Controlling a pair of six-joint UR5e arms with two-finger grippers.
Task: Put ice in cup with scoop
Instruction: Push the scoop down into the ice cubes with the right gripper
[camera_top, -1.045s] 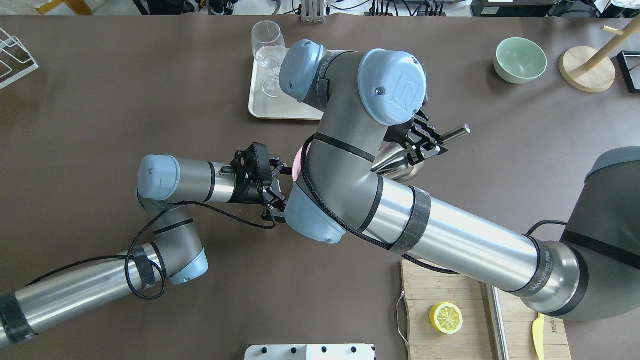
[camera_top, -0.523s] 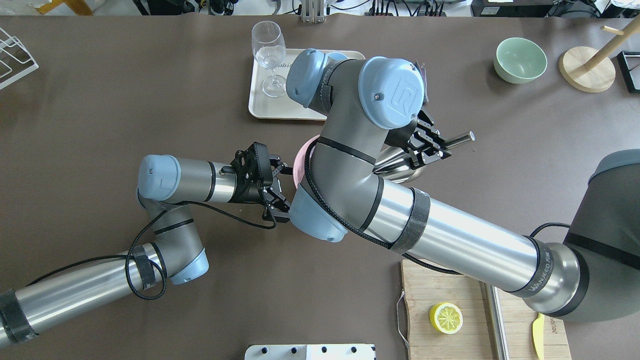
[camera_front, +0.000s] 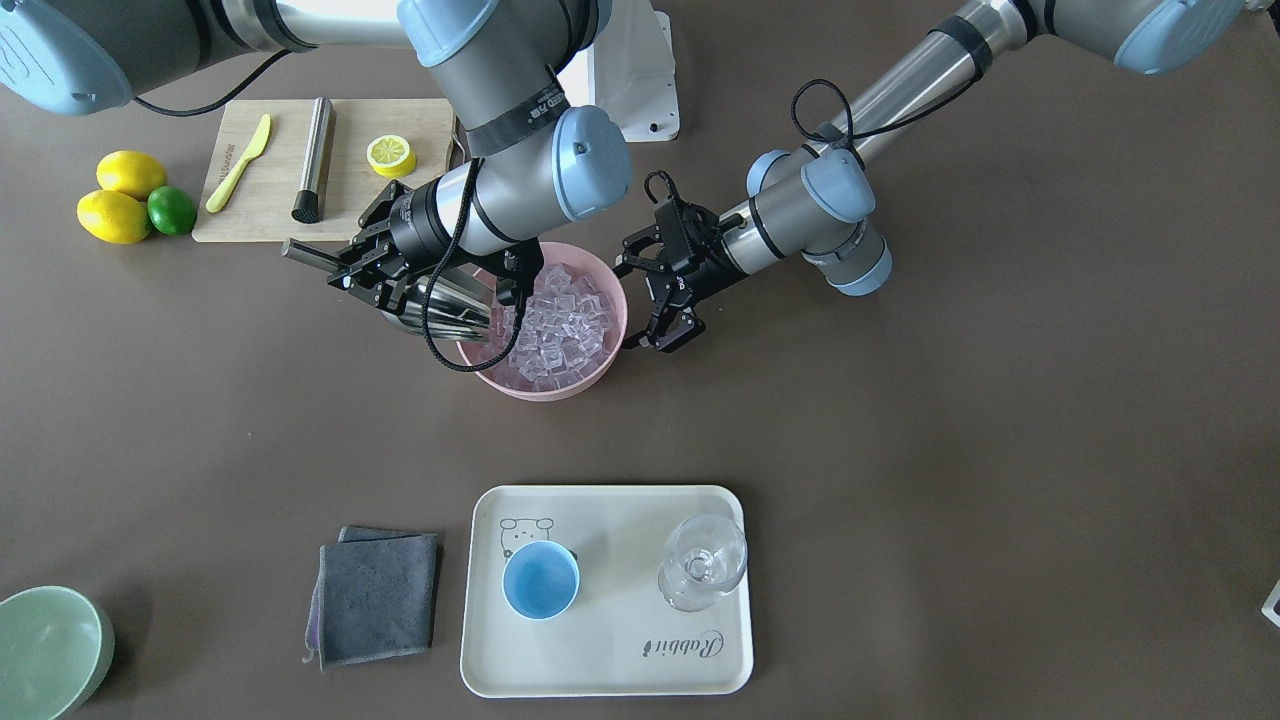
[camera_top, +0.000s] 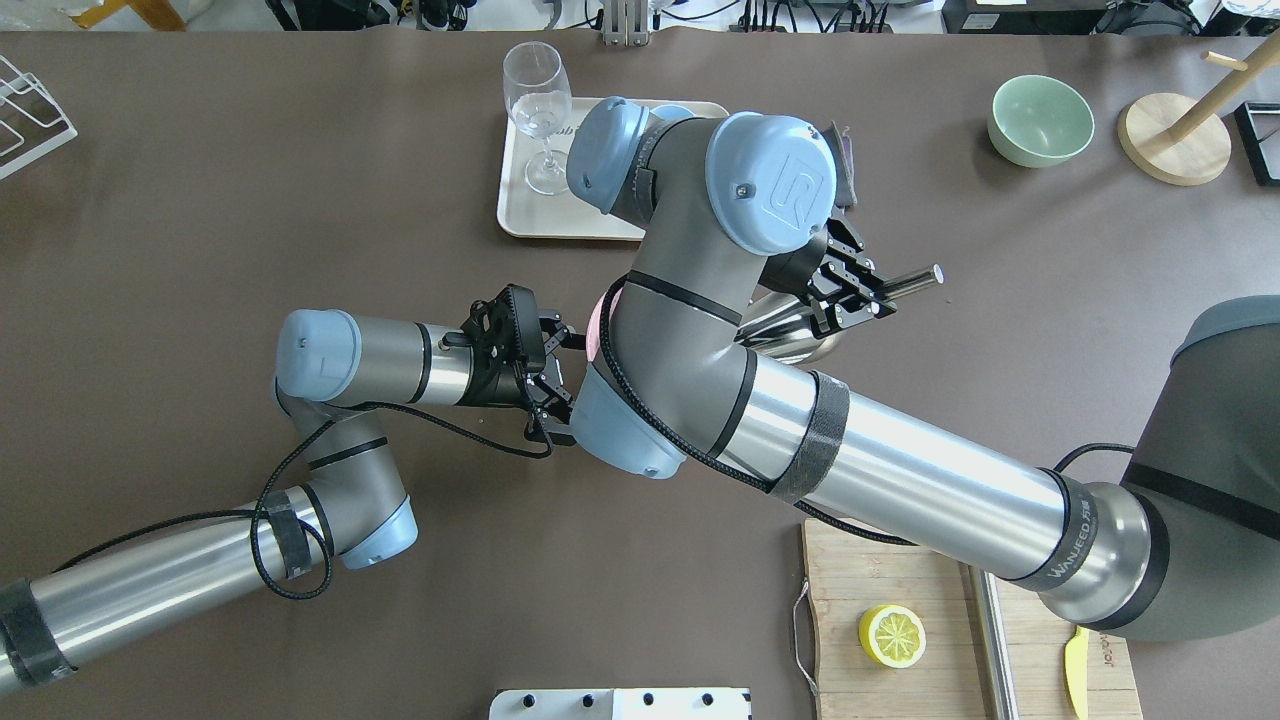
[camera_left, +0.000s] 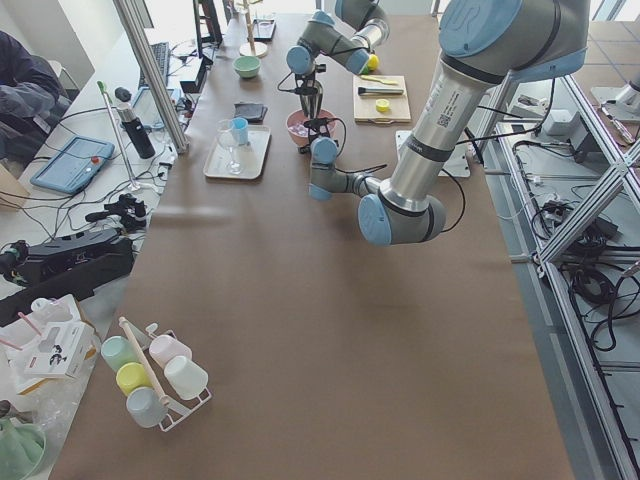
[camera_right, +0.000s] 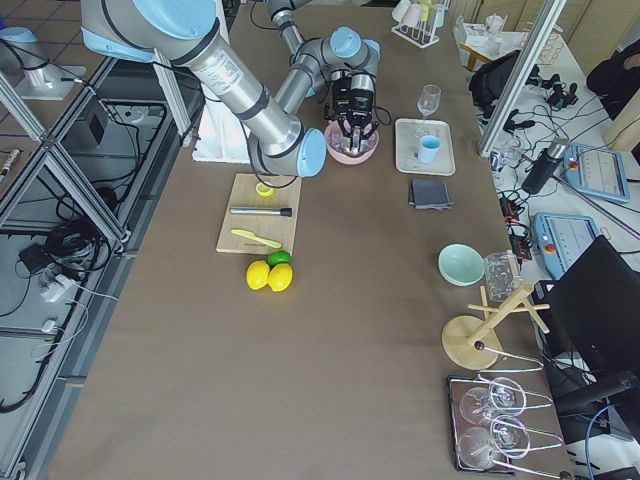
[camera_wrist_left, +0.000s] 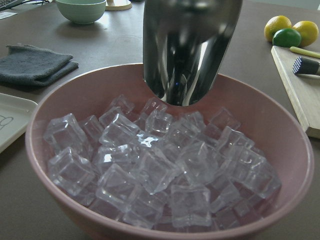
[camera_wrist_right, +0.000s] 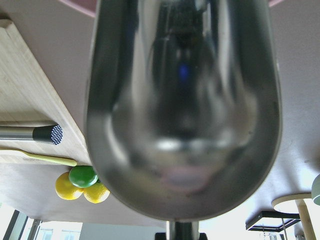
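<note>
The right gripper (camera_front: 352, 272) is clamped on the handle of the scoop (camera_front: 445, 308), its mouth close over the ice (camera_front: 562, 322) in the bowl (camera_front: 540, 388), the left gripper (camera_front: 640, 305) stands spread beside the bowl, and the cup (camera_front: 540, 582) sits well apart.

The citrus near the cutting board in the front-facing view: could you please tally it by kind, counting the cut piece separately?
Whole yellow lemons: 2
Green lime: 1
Cut lemon half: 1
Total: 4
</note>
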